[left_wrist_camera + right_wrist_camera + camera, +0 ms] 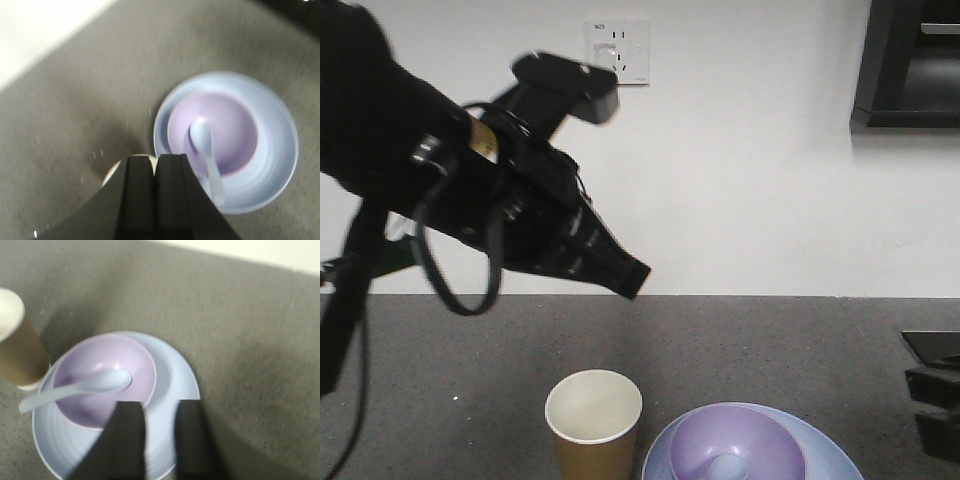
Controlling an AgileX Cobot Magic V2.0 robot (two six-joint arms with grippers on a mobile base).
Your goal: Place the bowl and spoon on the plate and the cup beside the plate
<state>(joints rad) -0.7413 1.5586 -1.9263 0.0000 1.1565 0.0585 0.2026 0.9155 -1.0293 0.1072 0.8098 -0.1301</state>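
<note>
With bowl (104, 382) and spoon (80, 387) on plate (170, 390), cup (15, 347) touching its rim at ten o'clock: spoon handle toward eight; left gripper (155, 172) closed, empty, raised above cup; right gripper (160, 432) parted, empty, nearer plate

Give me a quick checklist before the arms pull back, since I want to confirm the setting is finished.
1. Bowl sits on the plate: ok.
2. Spoon scoop rests in the bowl, handle over its rim: ok.
3. Cup upright beside the plate: ok.
4. Cup clear of the plate rim: cannot tell.
5. Left end effector shut, holding nothing: ok.
6. Right end effector open, empty, above the plate: ok.
</note>
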